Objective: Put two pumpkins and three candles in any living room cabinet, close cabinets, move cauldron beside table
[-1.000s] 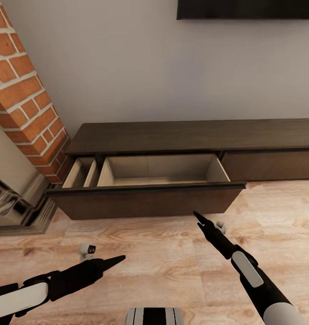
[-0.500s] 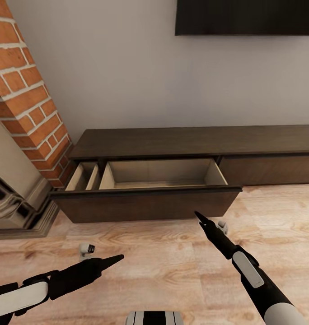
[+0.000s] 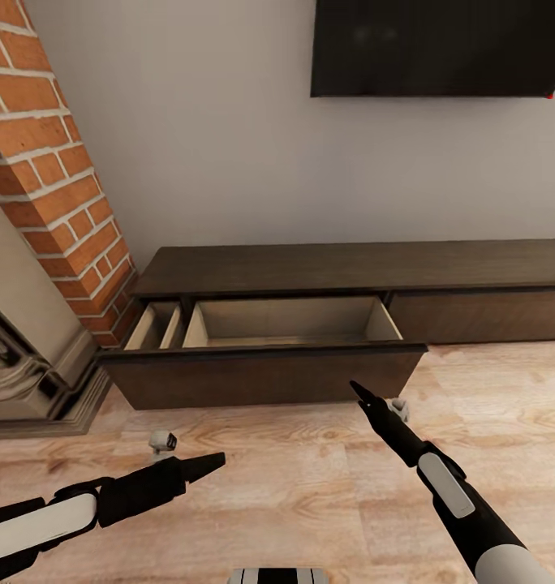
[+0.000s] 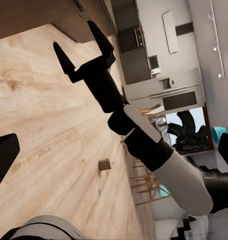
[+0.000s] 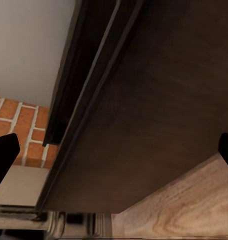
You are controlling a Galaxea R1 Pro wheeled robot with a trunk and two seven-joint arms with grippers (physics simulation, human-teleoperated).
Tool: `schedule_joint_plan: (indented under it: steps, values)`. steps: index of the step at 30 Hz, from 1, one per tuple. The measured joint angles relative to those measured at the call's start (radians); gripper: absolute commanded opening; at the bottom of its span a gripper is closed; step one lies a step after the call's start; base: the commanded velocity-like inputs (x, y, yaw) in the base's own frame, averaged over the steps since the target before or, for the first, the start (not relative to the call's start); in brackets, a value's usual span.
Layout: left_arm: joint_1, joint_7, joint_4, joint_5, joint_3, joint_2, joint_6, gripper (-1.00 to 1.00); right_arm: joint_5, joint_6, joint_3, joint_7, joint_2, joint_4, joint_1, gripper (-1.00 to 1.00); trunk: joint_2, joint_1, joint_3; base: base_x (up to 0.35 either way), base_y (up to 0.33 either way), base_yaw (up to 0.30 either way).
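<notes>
Now farther ahead of the released, empty right pincer [image 3: 360, 392] (left one [image 3: 215, 461] unclear), the long dark-brown wooden cabinet [image 3: 350, 268] recedes, drawer open, awaiting items.

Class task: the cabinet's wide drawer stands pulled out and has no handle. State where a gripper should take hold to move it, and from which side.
Grip the top edge of the drawer front, coming from above. The front is flat and handleless, but its top edge stands clear of the open cabinet, probably thin enough for the right gripper to pinch.
</notes>
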Motion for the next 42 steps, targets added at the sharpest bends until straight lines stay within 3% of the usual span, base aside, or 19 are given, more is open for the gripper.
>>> schedule_joint_plan:
  steps: [15, 17, 19, 25, 27, 30, 31, 32, 34, 36, 38, 39, 40, 42]
  values:
    - [0.000, 0.004, 0.013, 0.003, 0.001, -0.003, 0.003, 1.00, 0.004, -0.007, 0.000, 0.001, 0.001, -0.001, 0.002, 1.00, 0.003, -0.007, 0.074, -0.337, 0.000, -0.114]
    - [0.000, 0.027, 0.030, 0.005, -0.002, -0.009, 0.002, 1.00, 0.018, -0.013, 0.000, -0.002, 0.001, -0.001, 0.004, 1.00, 0.004, -0.008, 0.085, -0.271, 0.000, -0.138]
    - [0.000, 0.164, 0.077, 0.023, -0.014, -0.029, -0.001, 1.00, 0.052, -0.020, 0.000, -0.004, 0.002, -0.003, 0.011, 1.00, 0.004, -0.009, 0.095, -0.098, 0.000, -0.110]
    - [0.000, 0.437, 0.120, 0.108, -0.088, -0.045, -0.007, 1.00, 0.075, -0.023, 0.000, 0.004, 0.000, 0.008, 0.036, 1.00, 0.006, -0.012, 0.122, -0.029, 0.000, -0.033]
    - [0.000, 0.527, 0.167, 0.130, -0.119, -0.049, -0.043, 1.00, 0.079, -0.030, 0.000, 0.005, 0.000, 0.027, 0.055, 1.00, 0.006, -0.013, 0.130, -0.003, 0.000, -0.004]
    - [0.001, 0.552, 0.202, 0.152, -0.154, -0.056, -0.090, 1.00, 0.082, -0.064, 0.001, 0.003, 0.000, 0.038, 0.064, 1.00, 0.007, -0.014, 0.142, -0.001, 0.000, -0.001]
    - [0.001, 0.556, 0.212, 0.174, -0.174, -0.057, -0.113, 1.00, 0.089, -0.086, 0.001, 0.001, 0.001, 0.040, 0.068, 1.00, 0.007, -0.014, 0.145, 0.000, 0.000, 0.000]
    - [0.001, 0.560, 0.229, 0.221, -0.207, -0.062, -0.148, 1.00, 0.107, -0.117, 0.001, -0.002, 0.001, 0.041, 0.076, 1.00, 0.008, -0.015, 0.149, 0.000, 0.000, 0.000]
    - [0.001, 0.563, 0.260, 0.293, -0.254, -0.084, -0.186, 1.00, 0.146, -0.154, 0.001, -0.011, 0.003, 0.042, 0.084, 1.00, 0.008, -0.016, 0.157, 0.000, 0.000, 0.000]
    - [0.001, 0.564, 0.300, 0.336, -0.290, -0.112, -0.211, 1.00, 0.181, -0.180, 0.002, -0.035, 0.004, 0.044, 0.091, 1.00, 0.008, -0.017, 0.165, 0.000, 0.000, 0.000]
    - [0.000, 0.565, 0.336, 0.355, -0.313, -0.136, -0.227, 1.00, 0.208, -0.201, 0.003, -0.057, 0.005, 0.044, 0.097, 1.00, 0.009, -0.018, 0.173, 0.000, 0.000, 0.000]
    - [0.000, 0.571, 0.375, 0.366, -0.333, -0.164, -0.239, 1.00, 0.236, -0.223, 0.003, -0.081, 0.005, 0.045, 0.103, 1.00, 0.009, -0.018, 0.176, 0.000, 0.000, 0.000]
    - [0.000, 0.603, 0.434, 0.376, -0.358, -0.208, -0.251, 1.00, 0.283, -0.255, 0.002, -0.115, 0.008, 0.045, 0.109, 1.00, 0.009, -0.018, 0.180, 0.000, 0.000, 0.000]
    - [0.000, 0.670, 0.482, 0.382, -0.375, -0.254, -0.257, 1.00, 0.329, -0.281, 0.002, -0.145, 0.013, 0.045, 0.114, 1.00, 0.010, -0.019, 0.188, 0.000, 0.000, 0.000]
